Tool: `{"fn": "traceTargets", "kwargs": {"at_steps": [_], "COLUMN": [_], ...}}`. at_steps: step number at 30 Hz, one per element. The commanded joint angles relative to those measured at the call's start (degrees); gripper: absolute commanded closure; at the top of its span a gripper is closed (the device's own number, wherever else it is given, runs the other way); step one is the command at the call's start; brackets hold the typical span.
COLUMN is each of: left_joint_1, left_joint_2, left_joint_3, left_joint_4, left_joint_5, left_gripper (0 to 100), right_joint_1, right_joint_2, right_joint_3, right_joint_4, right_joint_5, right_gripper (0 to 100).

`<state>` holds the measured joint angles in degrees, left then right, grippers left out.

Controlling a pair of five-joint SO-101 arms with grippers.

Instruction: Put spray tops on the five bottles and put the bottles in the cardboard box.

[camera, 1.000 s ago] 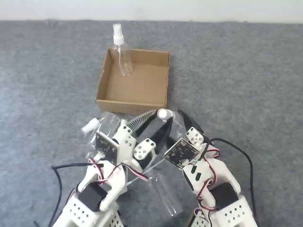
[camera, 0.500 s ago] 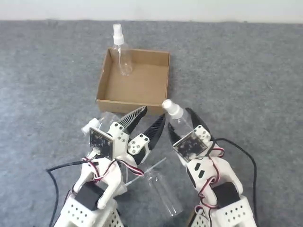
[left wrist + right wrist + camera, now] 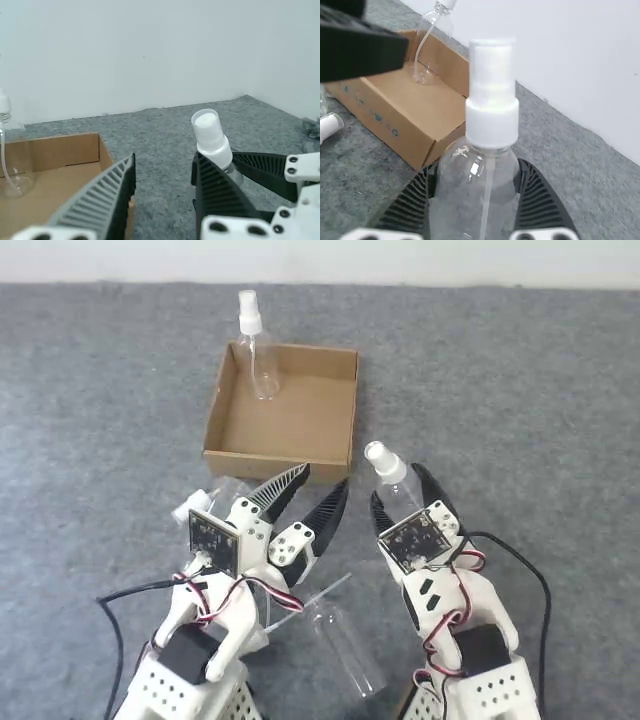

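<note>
My right gripper [image 3: 399, 495] is shut on a clear bottle [image 3: 398, 490] held upright, with a white spray top [image 3: 381, 459] on it, just right of the cardboard box's near right corner. From the right wrist, the bottle [image 3: 479, 170] stands between the black fingers [image 3: 532, 200], its spray top [image 3: 491, 95] above them. My left gripper [image 3: 320, 480] is open with nothing in it, close to the box's near wall. The cardboard box [image 3: 223, 440] holds one capped bottle [image 3: 258, 355] standing upright. The left wrist view shows the box [image 3: 60, 150] and that bottle [image 3: 12, 167].
An uncapped bottle [image 3: 348, 648] lies on the grey carpet between the two arms, beside a loose dip tube [image 3: 325, 590]. Another bottle with a white top [image 3: 193, 506] lies left of my left gripper. Open carpet spreads to the right and left of the box.
My left gripper has let go of the spray top, opened and drawn back. My right gripper has carried the capped bottle to the right, away from the left gripper.
</note>
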<state>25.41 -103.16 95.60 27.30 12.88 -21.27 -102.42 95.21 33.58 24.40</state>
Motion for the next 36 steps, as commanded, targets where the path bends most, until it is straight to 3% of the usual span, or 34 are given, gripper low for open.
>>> {"fn": "traceTargets", "kwargs": {"at_steps": [1,7,10,21,36], "left_joint_1": [-0.1,-0.2,-1.0,-12.1,-34.9], "left_joint_2": [-1.1,-1.1,-1.1,-1.1,-1.1], "left_joint_3": [-3.5,-3.3,-3.4,0.5,0.6], "left_joint_4": [-0.2,-0.2,-0.2,-8.4,-8.5], "left_joint_5": [-0.4,-0.4,-0.6,-0.5,-0.2], "left_gripper": [83,84,89,94,94], "right_joint_1": [1.0,3.1,3.3,3.3,3.4], "right_joint_2": [-1.3,-1.3,-1.3,-1.4,-1.4], "right_joint_3": [1.2,1.2,1.2,1.1,-3.4], "right_joint_4": [0.3,0.0,0.0,0.0,0.5], "right_joint_5": [-3.3,-5.1,-7.4,-8.6,-26.5], "right_gripper": [99.2,99.2,99.2,99.2,99.2]}}
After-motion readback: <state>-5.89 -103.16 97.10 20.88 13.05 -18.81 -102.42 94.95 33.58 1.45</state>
